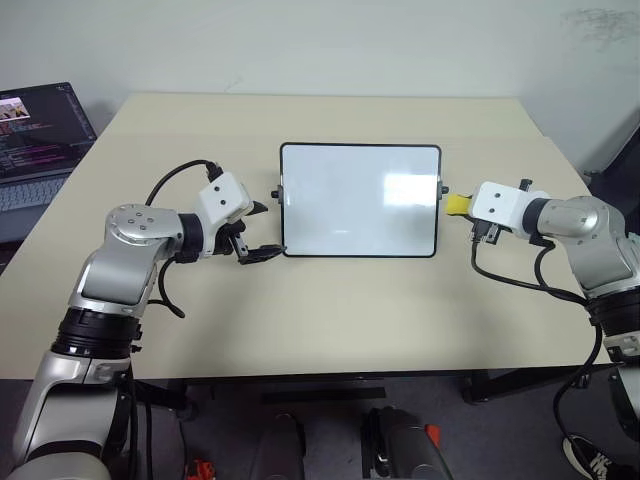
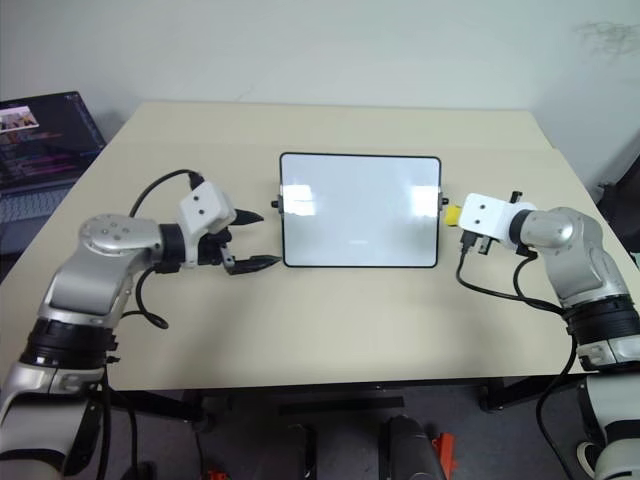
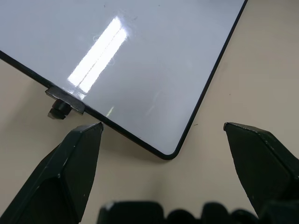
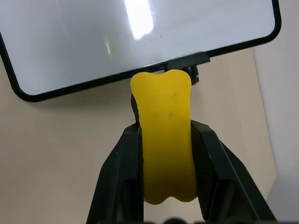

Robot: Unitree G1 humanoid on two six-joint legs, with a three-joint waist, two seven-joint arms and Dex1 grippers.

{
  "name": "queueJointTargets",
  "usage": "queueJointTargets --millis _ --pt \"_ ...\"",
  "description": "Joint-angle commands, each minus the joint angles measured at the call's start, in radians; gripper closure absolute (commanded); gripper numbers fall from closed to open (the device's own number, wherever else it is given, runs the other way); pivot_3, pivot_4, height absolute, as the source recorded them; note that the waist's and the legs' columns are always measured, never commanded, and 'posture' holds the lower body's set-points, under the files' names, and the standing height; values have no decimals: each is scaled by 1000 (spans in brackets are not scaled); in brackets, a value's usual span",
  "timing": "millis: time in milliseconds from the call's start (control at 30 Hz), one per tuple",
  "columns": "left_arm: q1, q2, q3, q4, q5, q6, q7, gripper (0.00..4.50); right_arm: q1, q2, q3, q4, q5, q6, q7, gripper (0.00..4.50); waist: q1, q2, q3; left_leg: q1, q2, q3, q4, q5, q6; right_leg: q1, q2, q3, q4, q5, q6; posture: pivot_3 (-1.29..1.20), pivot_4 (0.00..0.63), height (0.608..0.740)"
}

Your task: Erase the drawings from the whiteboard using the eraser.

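The whiteboard [image 1: 360, 200] lies flat in the middle of the table, white and glossy in a thin black frame. I make out no drawings on its surface. My right gripper [image 1: 462, 206] is shut on the yellow eraser [image 4: 164, 135], just off the board's right short side by its black knob [image 4: 192, 73]. My left gripper [image 1: 258, 232] is open with nothing between its fingers, at the board's near left corner [image 3: 168, 154], beside the left knob [image 3: 58, 109].
A laptop [image 1: 35, 140] with a lit dark screen stands at the table's far left edge. Black cables loop from both wrists. Bare table surface [image 1: 330, 310] lies in front of the board, and more behind it.
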Motion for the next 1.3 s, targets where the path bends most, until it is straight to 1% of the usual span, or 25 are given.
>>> queueJointTargets --millis 33,567,1000,1100,1200,1300 --pt "-31 9 17 -8 -3 -20 -2 0 -19 -15 -40 -14 18 -17 -9 3483 0 0 0 1 0 0 0 0 0 0 0 0 1 0 0 0 150 740" --pt "-34 -1 11 2 -3 -29 -5 0 -30 -8 -37 7 17 -31 -15 3483 -1 0 0 2 0 0 1 0 0 1 0 1 2 0 -1 0 150 740" --pt "-40 -11 11 15 -8 -34 -3 0 -29 -1 -54 -8 40 1 -19 3483 -1 0 0 2 0 0 2 0 1 1 1 1 3 0 -1 0 150 740" --pt "-33 -12 18 9 -15 -27 -3 0 4 9 -126 -5 112 71 -37 3483 0 0 0 2 0 0 3 0 0 1 0 1 3 0 0 0 150 740" --pt "-42 -16 17 9 -19 -24 -7 0 32 22 -217 20 172 161 -92 3483 2 0 0 2 0 -1 5 0 0 3 0 1 3 0 0 0 150 740" --pt "-55 -29 1 16 -19 -26 -15 0 61 31 -309 49 234 311 -143 3483 3 0 0 1 0 -1 7 0 0 3 0 1 3 0 0 0 150 740"
